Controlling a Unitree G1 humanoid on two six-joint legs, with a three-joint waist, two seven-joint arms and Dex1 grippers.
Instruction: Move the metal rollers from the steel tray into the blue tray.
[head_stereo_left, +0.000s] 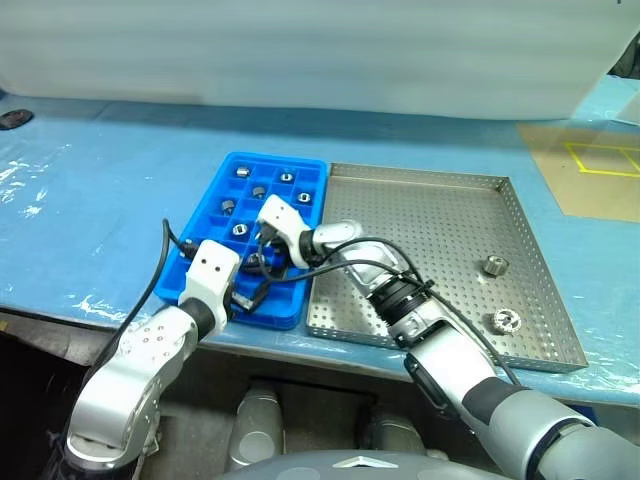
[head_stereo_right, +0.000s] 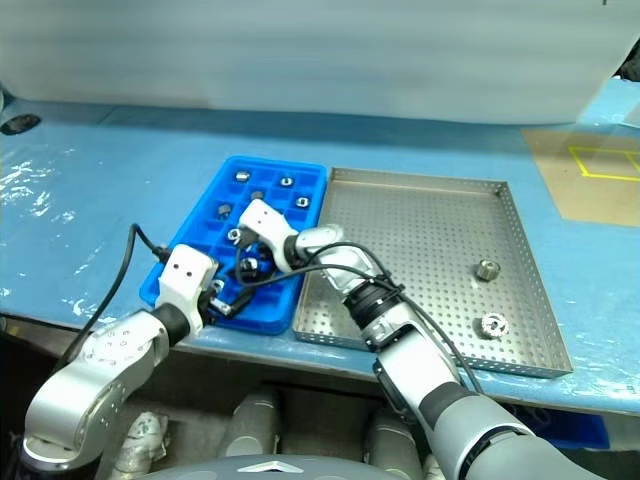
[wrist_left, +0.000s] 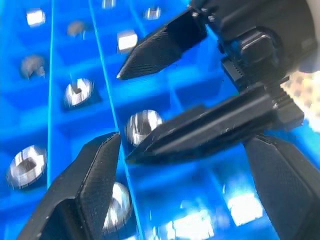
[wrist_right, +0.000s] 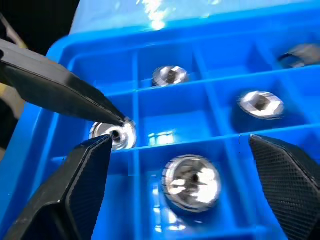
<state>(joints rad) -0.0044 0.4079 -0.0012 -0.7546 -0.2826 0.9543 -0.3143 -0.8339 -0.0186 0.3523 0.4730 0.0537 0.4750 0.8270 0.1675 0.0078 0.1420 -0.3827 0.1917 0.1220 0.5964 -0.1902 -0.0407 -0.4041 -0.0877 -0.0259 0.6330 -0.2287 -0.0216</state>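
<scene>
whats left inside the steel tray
Two metal rollers lie near the steel tray's right side. The right arm covers part of its near-left floor, so anything there is hidden.

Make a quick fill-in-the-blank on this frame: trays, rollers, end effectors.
1. The count of metal rollers left in the steel tray is ____.
2. Both end effectors hang over the ____ tray.
3. The right end effector has its fingers ____.
4. The steel tray lies on the blue tray's ____ side, seen from the robot.

Missing words: two; blue; open; right
</scene>
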